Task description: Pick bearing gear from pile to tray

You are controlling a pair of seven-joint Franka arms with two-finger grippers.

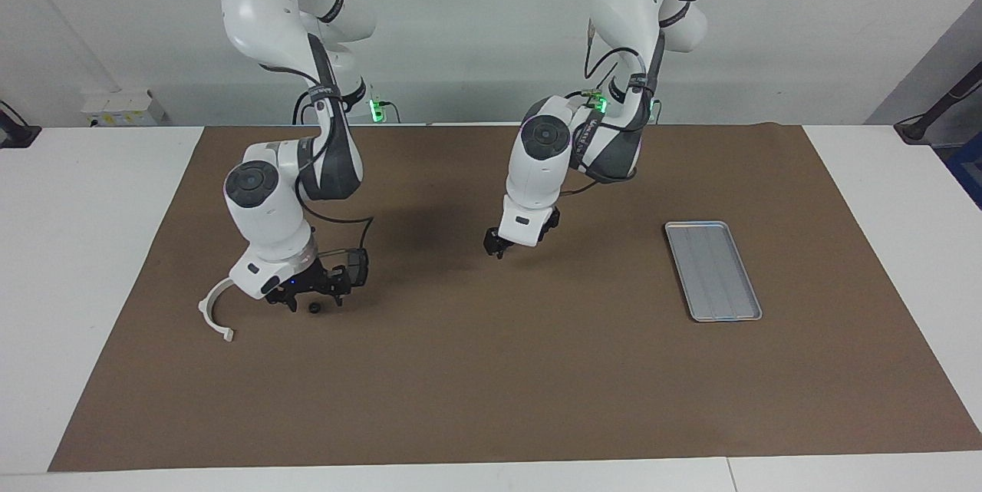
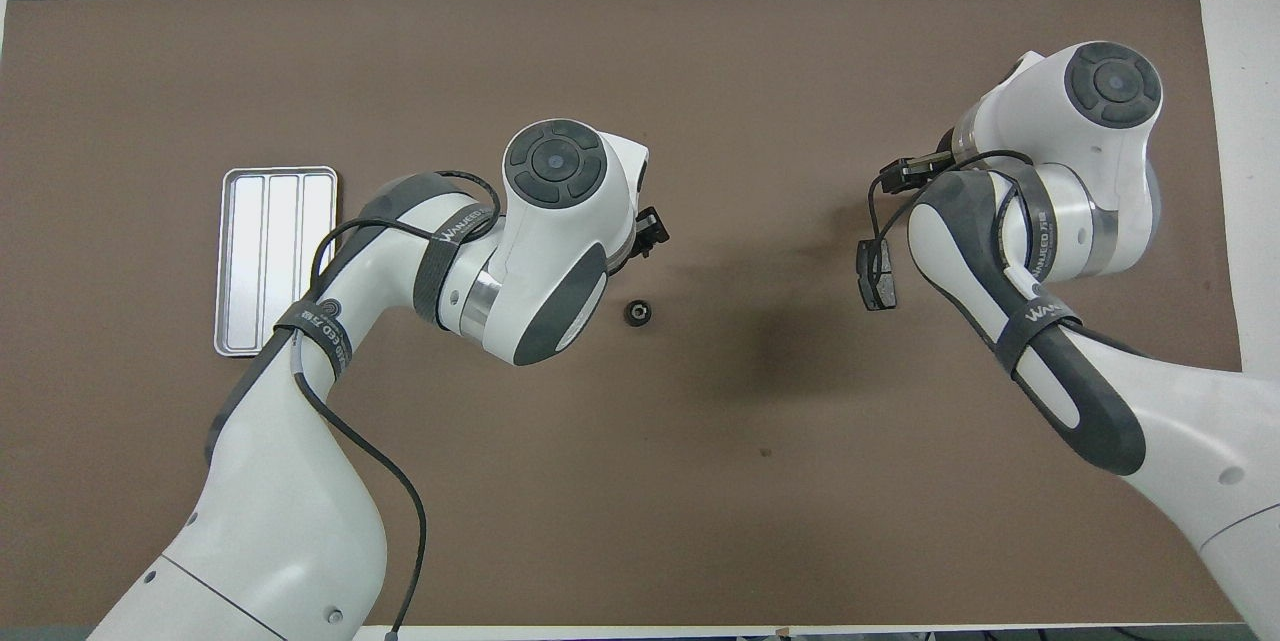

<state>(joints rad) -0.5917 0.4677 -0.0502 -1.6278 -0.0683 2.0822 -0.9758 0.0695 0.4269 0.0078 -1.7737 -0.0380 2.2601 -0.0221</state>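
One small black bearing gear [image 1: 314,308] lies on the mat in the pile. My right gripper [image 1: 314,302] hangs open just above it, one finger to each side. The pile also has a white curved bracket [image 1: 215,308] and a dark brake-pad plate [image 1: 357,265] [image 2: 877,274]. A second bearing gear [image 2: 637,312] lies alone mid-mat. My left gripper [image 1: 495,248] [image 2: 654,230] hovers open and empty low over that spot and hides that gear in the facing view. The silver tray [image 1: 713,269] [image 2: 275,261] lies empty toward the left arm's end.
A brown mat [image 1: 537,384] covers most of the white table. The right arm's black cable [image 2: 880,211] loops beside the plate. In the overhead view the right arm covers the bracket and its own gripper.
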